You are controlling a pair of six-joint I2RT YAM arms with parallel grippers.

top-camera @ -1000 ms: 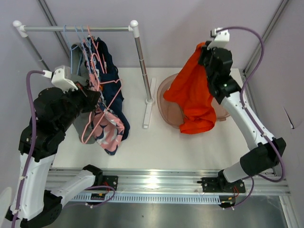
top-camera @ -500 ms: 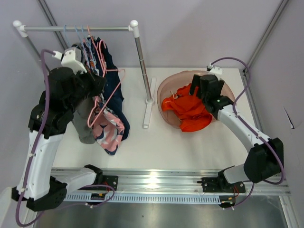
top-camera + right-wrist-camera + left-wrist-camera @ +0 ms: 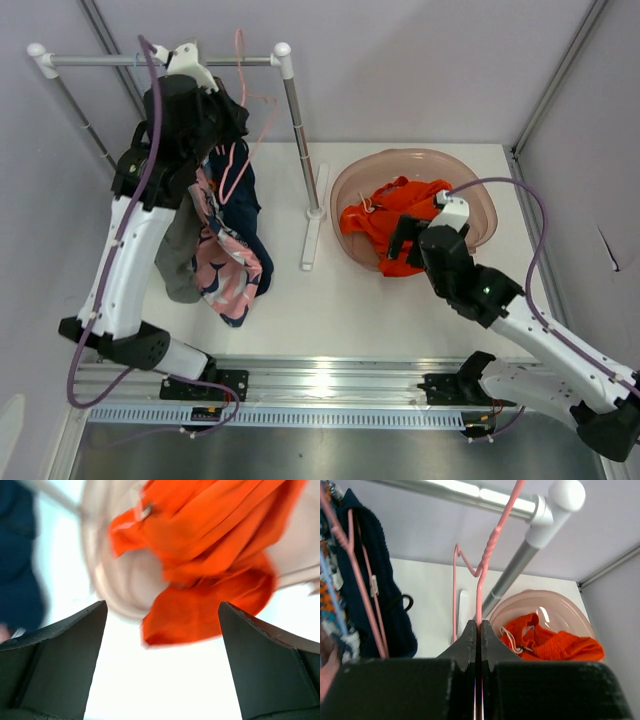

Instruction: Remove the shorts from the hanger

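Left gripper (image 3: pixel 479 630), clamped on bare pink hanger (image 3: pixel 487 550), has risen to the rail (image 3: pixel 100 60). Right gripper (image 3: pixel 161 605), jaws wide, has come down; orange shorts (image 3: pixel 385 225) now lie in basin (image 3: pixel 420 160).

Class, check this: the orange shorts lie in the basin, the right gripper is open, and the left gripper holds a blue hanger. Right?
The hanger in the left gripper is pink, not blue, as the left wrist view shows. The shorts do lie in the basin; the right gripper is open.
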